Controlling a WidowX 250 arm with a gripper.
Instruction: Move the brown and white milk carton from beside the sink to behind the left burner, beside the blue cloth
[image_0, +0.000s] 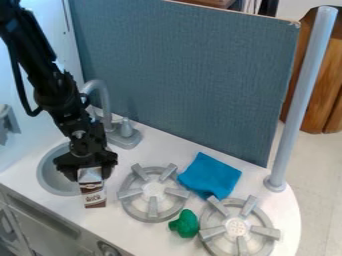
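Observation:
The black gripper (91, 172) hangs down at the left, over the right side of the sink and the counter beside it. It is shut on the top part of a small brown and white carton (93, 194), with one finger on either side. The carton stands out below the fingers, roughly upright, at the counter edge of the sink. Whether its base touches the counter I cannot tell.
A grey sink basin (48, 176) and faucet (101, 95) are close to the arm. Rightward lie two grey burners (152, 215) (236, 227), a blue cloth (210, 176) and a green object (186, 223). A grey post (302, 100) and blue panel (180, 75) stand behind.

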